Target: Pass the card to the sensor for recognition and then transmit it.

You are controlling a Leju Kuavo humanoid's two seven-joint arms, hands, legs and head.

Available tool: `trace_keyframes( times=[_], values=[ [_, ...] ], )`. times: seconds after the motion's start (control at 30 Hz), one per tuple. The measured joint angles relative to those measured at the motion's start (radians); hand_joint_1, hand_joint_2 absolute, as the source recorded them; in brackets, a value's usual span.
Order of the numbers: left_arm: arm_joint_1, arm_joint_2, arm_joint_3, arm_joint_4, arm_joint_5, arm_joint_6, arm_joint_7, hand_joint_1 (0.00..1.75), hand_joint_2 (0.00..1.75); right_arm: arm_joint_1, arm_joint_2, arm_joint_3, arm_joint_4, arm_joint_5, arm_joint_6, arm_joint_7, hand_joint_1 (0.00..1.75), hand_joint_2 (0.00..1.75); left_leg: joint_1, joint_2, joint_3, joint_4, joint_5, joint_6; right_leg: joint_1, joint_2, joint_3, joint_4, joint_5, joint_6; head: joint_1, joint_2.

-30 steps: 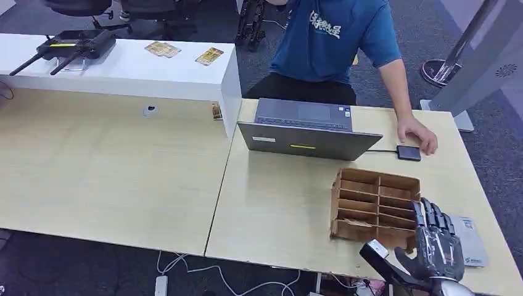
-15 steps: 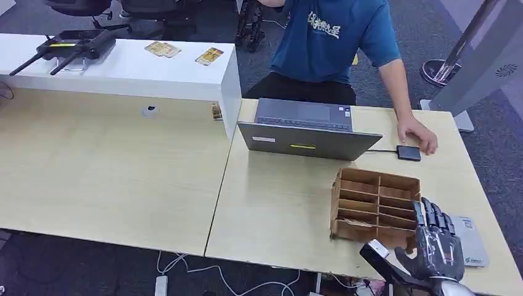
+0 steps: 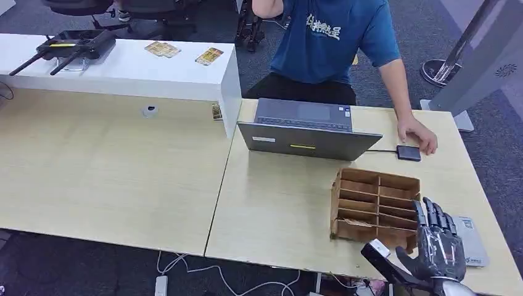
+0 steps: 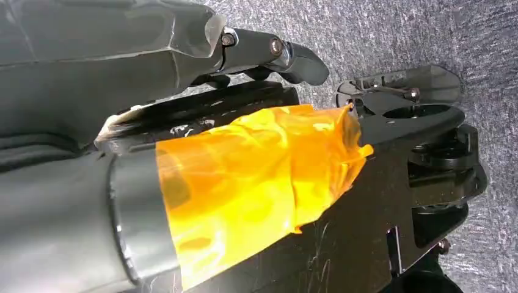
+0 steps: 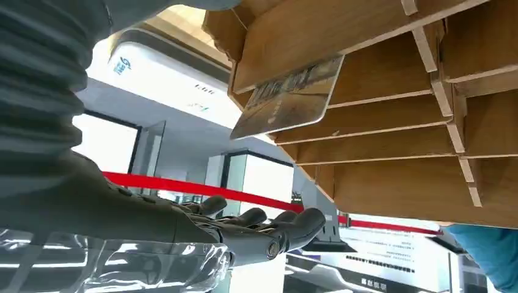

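Office or reception-type space. Grey carpet floor, light wood desks pushed together, white counter far off to the right hand's left. Open laptop ahead of the hand, black router on the counter (antennas sticking out), office chair bases beyond it. Power strip and cables under the desk.

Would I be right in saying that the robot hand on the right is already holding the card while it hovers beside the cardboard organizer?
Not quite. The right robot hand is beside the cardboard organizer, but it holds nothing. The right wrist view shows the card sticking out of an organizer slot, with the fingers extended and apart from it.
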Motion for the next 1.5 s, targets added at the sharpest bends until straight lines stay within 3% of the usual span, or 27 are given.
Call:
trace_keyframes(
  times=[0.17, 0.23, 0.27, 0.3, 0.33, 1.5],
  values=[
    [0.000, 0.000, 0.000, 0.000, 0.000, 0.000, 0.000, 0.00, 0.00, 0.000, 0.000, 0.000, 0.002, 0.000, 0.000, 0.000, 0.00, 1.75, 0.000, 0.000, 0.000, 0.000, 0.000, 0.000, 0.000, 0.000, 0.000, 0.000, 0.000, 0.000, 0.000, 0.000],
    [0.000, 0.000, 0.000, 0.000, 0.000, 0.000, 0.000, 0.00, 0.00, 0.000, 0.001, -0.002, 0.003, 0.000, -0.001, -0.003, 0.24, 1.75, 0.000, 0.000, 0.000, 0.000, 0.000, 0.000, 0.000, 0.000, 0.000, 0.000, 0.000, 0.000, 0.000, 0.000],
    [0.000, 0.000, 0.000, 0.000, 0.000, 0.000, 0.000, 0.00, 0.00, 0.000, 0.001, -0.003, 0.005, 0.000, -0.002, -0.004, 1.01, 1.75, 0.000, 0.000, 0.000, 0.000, 0.000, 0.000, 0.000, 0.000, 0.000, 0.000, 0.000, 0.000, 0.000, 0.000],
    [0.000, 0.000, -0.001, 0.000, 0.000, 0.000, 0.000, 0.00, 0.00, 0.000, 0.001, -0.005, 0.007, 0.000, -0.002, -0.006, 1.54, 1.75, 0.000, 0.000, 0.000, 0.000, 0.000, 0.000, 0.000, 0.000, 0.000, 0.000, 0.000, 0.000, 0.000, 0.000],
    [0.000, 0.000, -0.001, 0.000, 0.000, 0.000, 0.000, 0.00, 0.00, 0.000, 0.002, -0.008, 0.010, 0.000, -0.002, -0.009, 1.71, 1.75, 0.000, 0.000, 0.000, 0.000, 0.000, 0.000, 0.000, 0.000, 0.000, 0.000, 0.000, 0.000, 0.000, 0.000],
    [0.000, 0.000, -0.002, 0.001, 0.024, 0.003, -0.004, 0.00, 0.00, 0.004, 0.002, -0.006, -0.065, -0.021, 0.034, -0.008, 1.75, 1.75, 0.000, 0.000, 0.000, 0.000, 0.000, 0.000, 0.000, 0.000, 0.000, 0.000, 0.000, 0.000, 0.000, 0.000]
  ],
)
